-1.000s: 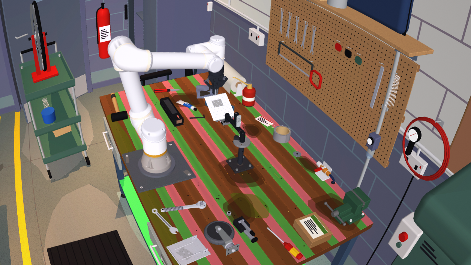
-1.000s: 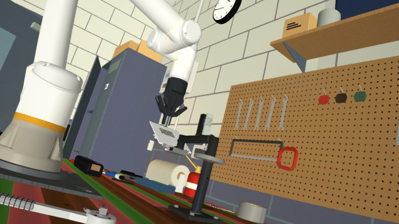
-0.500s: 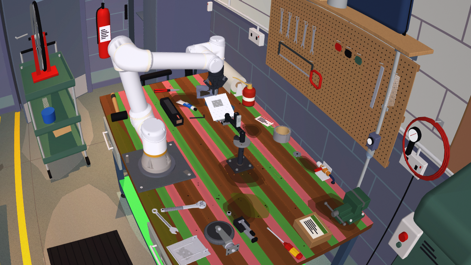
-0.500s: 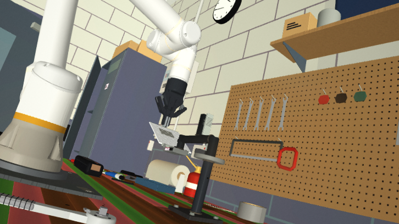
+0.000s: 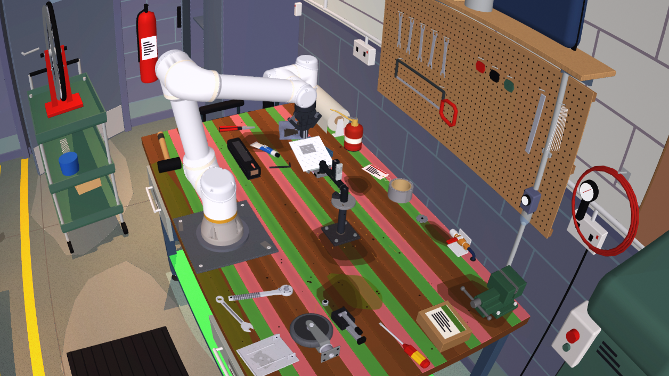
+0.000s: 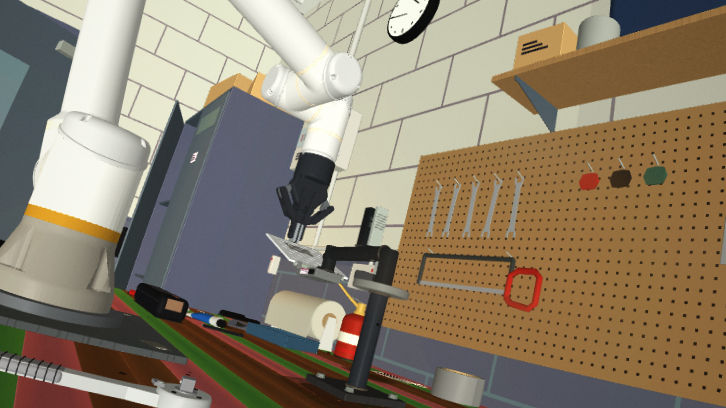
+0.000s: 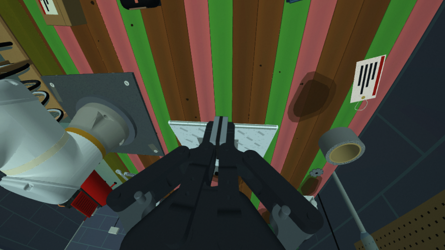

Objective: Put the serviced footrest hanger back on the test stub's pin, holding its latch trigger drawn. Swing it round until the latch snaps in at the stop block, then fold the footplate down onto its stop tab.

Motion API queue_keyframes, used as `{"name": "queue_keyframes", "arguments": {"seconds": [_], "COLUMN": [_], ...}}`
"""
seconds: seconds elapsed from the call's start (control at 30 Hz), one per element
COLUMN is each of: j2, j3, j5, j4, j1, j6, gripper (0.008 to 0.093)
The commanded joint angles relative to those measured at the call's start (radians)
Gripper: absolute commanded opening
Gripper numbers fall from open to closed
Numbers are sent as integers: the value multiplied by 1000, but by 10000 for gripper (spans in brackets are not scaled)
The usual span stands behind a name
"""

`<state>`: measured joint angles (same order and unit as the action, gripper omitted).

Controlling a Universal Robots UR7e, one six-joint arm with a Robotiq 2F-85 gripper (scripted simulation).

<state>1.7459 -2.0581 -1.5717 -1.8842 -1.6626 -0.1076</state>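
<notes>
The footplate (image 7: 222, 136) is partly hidden behind my fingers in the wrist camera; it is a pale textured plate (image 5: 309, 153) at the end of the black hanger arm (image 6: 355, 252). The hanger sits on the pin of the black test stub (image 5: 342, 213), a post with a round collar (image 6: 380, 286) on a square base, mid-bench. The plate (image 6: 294, 250) slopes, its far edge raised. I cannot make out the latch and stop block. My gripper (image 5: 299, 129) (image 6: 297, 233) (image 7: 219, 129) is above the plate's raised far edge, closed and empty.
A cardboard box (image 5: 442, 325) and green vise (image 5: 498, 292) sit at the near bench end. A tape roll (image 5: 400, 189), red oil can (image 5: 353, 135), paper roll (image 6: 304, 314) and tag (image 5: 375, 171) lie along the wall side. The pegboard (image 5: 482, 107) stands behind.
</notes>
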Motion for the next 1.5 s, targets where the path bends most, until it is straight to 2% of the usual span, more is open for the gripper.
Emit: {"name": "queue_keyframes", "arguments": {"seconds": [0.0, 0.43, 1.47], "j2": [-2, -22, -23], "j3": [-2, -27, -28], "j5": [1, 1, 1], "j4": [-5, -49, -51], "j1": [-2, -15, -15], "j6": [-2, -15, -15], "gripper": [80, 80, 80]}}
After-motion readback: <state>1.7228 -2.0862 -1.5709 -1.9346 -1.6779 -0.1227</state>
